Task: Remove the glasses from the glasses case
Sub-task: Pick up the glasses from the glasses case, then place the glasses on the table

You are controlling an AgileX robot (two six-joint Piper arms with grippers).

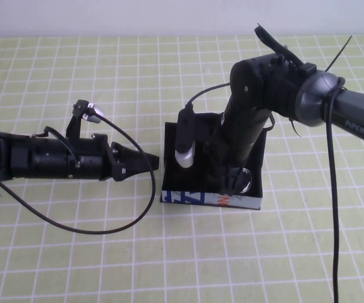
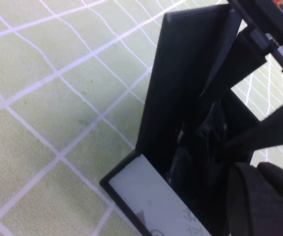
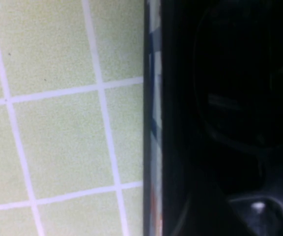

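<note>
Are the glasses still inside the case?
Inside. A lens shows in the open case, with the right tool reaching in. Left tool at the case's left edge.

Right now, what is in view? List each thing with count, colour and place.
glasses case: one, black with a blue, white and orange printed front, open at the table's middle.
glasses: one pair, black, inside the case, mostly hidden by the right arm.
table: one, green cloth with a white grid, under everything.
left gripper: one, black, at the case's left wall; jaws not clear.
right gripper: one, black, reaching down into the case over the glasses; jaws hidden.
</note>
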